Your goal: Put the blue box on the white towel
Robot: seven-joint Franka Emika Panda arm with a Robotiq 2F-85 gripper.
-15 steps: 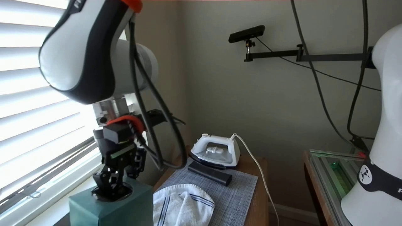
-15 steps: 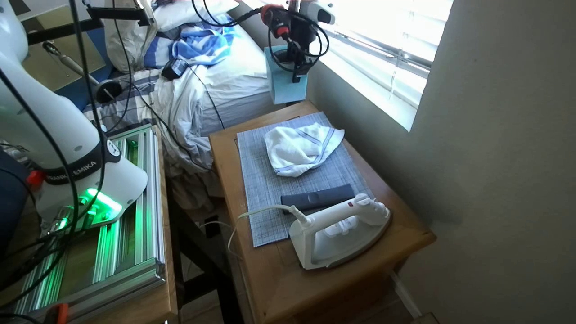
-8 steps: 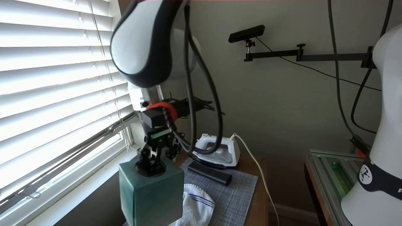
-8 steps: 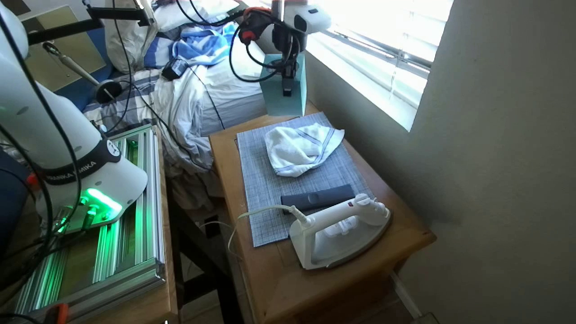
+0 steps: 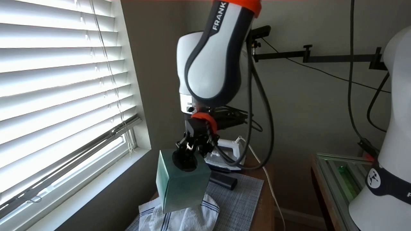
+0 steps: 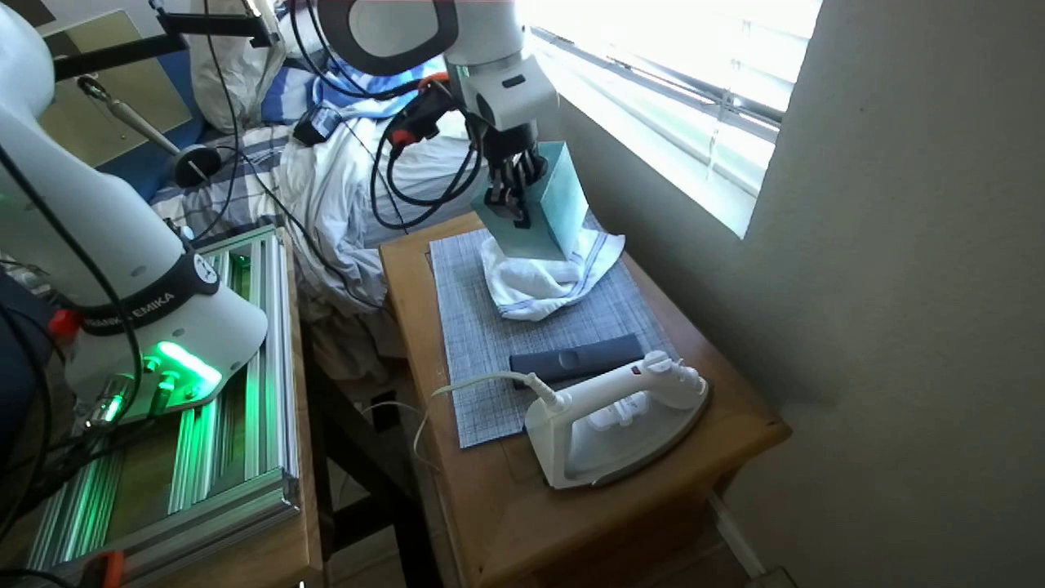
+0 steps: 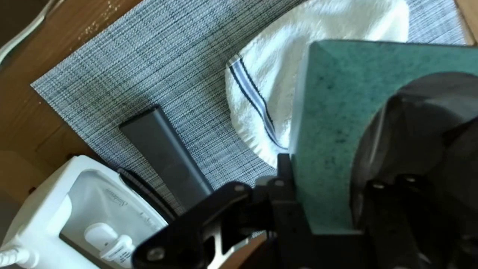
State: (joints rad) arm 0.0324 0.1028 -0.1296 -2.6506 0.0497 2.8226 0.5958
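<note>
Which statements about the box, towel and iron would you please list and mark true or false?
1. The gripper holds the blue box. True.
2. The white towel lies on the gray placemat. True.
3. The blue box rests on the windowsill. False: it is held over the white towel.
4. The dark bar lies between the white towel and the iron. True.
5. The iron lies on the white towel. False: the two are apart.
6. The white towel is plain. False: it has blue stripes.
</note>
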